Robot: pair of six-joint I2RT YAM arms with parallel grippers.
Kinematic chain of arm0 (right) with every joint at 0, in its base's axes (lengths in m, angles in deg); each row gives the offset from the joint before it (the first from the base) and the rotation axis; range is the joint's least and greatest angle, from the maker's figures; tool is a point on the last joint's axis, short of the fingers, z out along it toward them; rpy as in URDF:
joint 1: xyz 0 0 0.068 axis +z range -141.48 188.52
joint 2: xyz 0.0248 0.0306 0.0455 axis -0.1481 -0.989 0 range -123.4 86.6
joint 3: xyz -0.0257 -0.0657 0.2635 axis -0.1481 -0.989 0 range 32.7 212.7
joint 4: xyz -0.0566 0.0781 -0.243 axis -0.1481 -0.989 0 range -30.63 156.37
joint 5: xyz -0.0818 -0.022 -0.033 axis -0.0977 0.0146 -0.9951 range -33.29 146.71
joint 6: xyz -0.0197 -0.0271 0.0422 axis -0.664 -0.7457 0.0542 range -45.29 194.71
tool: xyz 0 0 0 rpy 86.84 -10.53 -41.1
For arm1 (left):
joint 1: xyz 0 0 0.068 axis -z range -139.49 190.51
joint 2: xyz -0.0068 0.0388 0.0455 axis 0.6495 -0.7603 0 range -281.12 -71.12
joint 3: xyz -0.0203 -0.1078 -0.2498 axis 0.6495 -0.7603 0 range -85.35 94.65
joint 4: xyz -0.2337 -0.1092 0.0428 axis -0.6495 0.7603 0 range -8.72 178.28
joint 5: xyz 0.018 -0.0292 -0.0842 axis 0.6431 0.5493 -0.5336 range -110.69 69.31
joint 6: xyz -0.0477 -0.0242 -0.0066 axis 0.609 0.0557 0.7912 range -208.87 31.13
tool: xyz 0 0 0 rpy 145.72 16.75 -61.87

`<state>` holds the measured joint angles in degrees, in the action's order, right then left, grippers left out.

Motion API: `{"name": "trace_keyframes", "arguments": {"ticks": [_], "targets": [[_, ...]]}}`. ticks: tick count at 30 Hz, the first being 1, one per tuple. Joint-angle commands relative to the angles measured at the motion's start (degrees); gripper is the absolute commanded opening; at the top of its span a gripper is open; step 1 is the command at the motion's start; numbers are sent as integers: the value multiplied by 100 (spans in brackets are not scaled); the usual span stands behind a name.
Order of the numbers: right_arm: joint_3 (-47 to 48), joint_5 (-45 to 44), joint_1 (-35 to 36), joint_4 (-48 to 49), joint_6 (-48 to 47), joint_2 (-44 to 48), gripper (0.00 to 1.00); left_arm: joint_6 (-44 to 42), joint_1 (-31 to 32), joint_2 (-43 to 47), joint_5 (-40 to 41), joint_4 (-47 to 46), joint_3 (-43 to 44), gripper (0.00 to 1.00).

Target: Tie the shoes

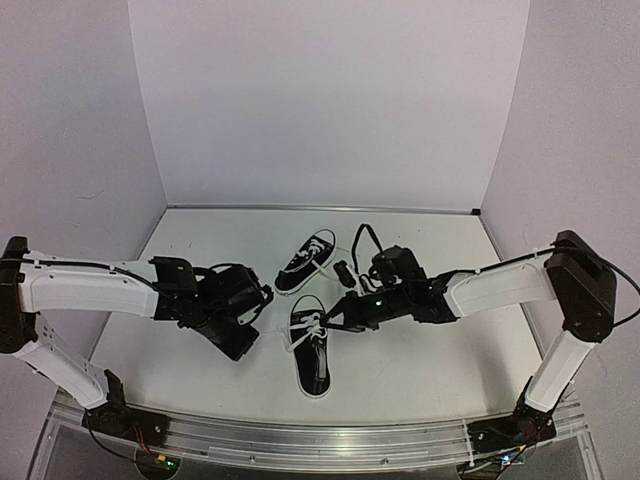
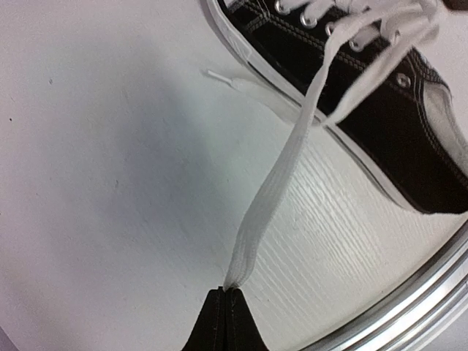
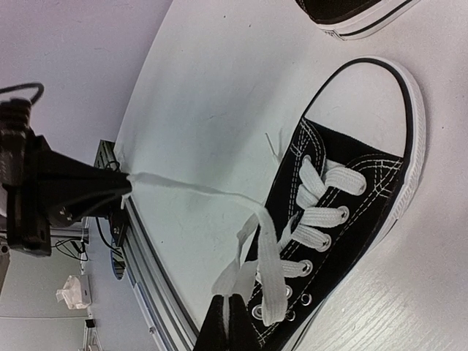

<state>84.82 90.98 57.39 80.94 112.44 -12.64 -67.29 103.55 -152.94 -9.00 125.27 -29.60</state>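
R gripper (image 3: 227,313) at btm edge, jaws closed, pinching white lace (image 3: 267,256) just beside eyelets of black shoe (image 3: 351,241). Shoe lies on white table (image 3: 219,88), white toe cap twd upper right. Other lace strand runs loosely to left, into tip of L gripper (image 3: 123,191), also closed. 2nd shoe (image 3: 358,14) partly visible, top-right corner. Metal rail (image 3: 150,263) along table edge, btm left.

On the table (image 1: 430,365), the near shoe (image 1: 311,360) lies in front of the far shoe (image 1: 306,262), between the left gripper (image 1: 266,298) and the right gripper (image 1: 336,319); its laces (image 2: 270,197) reach out to both.
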Motion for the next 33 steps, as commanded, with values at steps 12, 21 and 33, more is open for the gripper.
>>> {"name": "trace_keyframes", "arguments": {"ticks": [12,21,33], "targets": [[316,37,-221,169,-173,-167,0,-1469,1767,-852,-1440,-1368,813,0],[368,235,-239,169,-337,-184,0,-3251,1664,-2373,-1519,-2971,2082,0],[406,338,-261,178,-411,-170,0,-3420,1252,-2489,-1627,-3553,2267,52]]}}
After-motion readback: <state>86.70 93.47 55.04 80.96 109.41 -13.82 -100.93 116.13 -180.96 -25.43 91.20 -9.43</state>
